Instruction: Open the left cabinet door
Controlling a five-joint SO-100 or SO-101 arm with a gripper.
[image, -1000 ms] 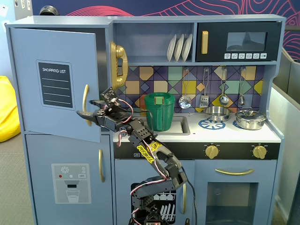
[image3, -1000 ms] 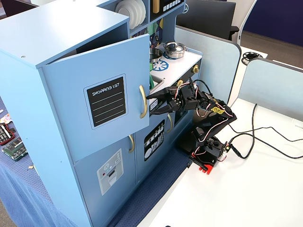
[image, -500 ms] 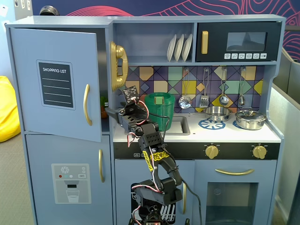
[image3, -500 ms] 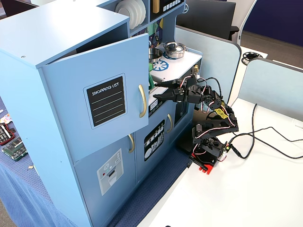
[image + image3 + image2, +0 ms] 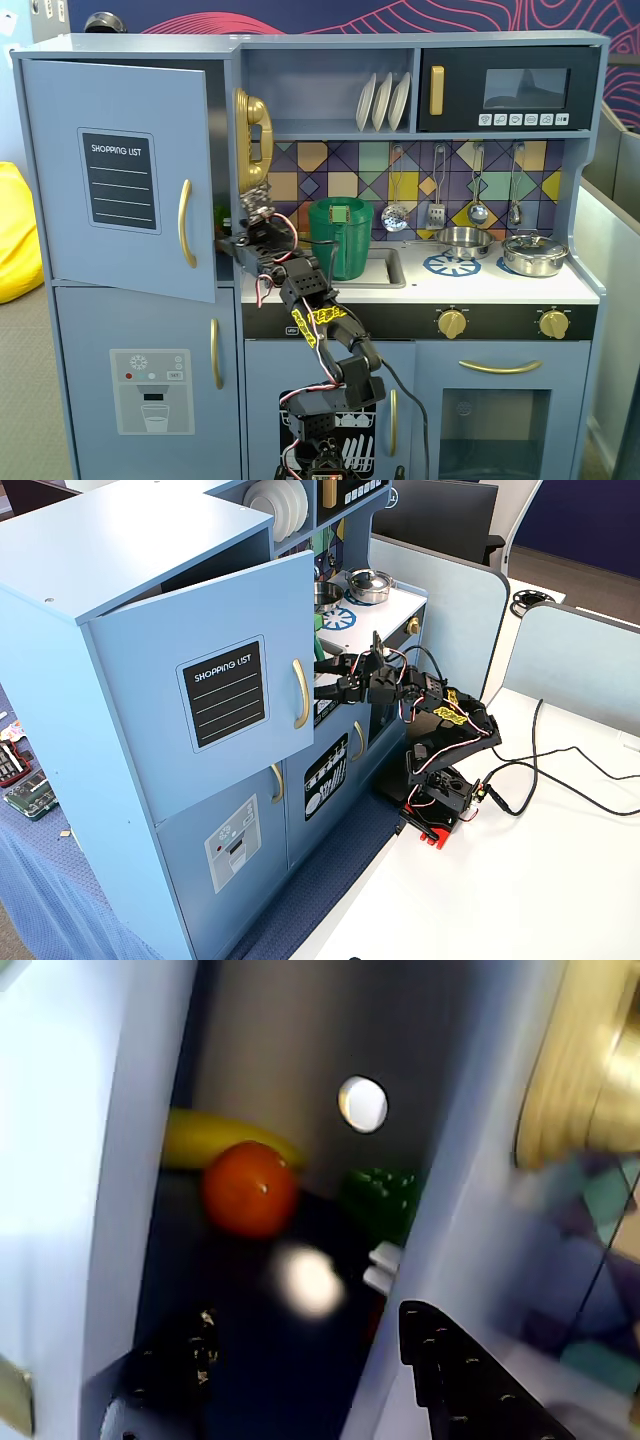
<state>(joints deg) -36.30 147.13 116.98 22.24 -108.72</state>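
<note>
Your left cabinet door [image 5: 120, 175] reads "SHOPPING LIST" in white on its black chalkboard panel [image 5: 224, 693]. It sits upper left on the toy kitchen in both fixed views and is swung partly open, its curved gold handle [image 5: 185, 223] near the free edge. The arm is folded up from its base, forearm stretched level toward the gap. The gripper [image 5: 232, 243] sits just behind the door's free edge; jaws look spread, nothing pinched, though it's blurry. The wrist view shows a smooth red tomato [image 5: 248, 1188], yellow banana [image 5: 205, 1138] and something green [image 5: 385, 1198] inside on a dark shelf.
</note>
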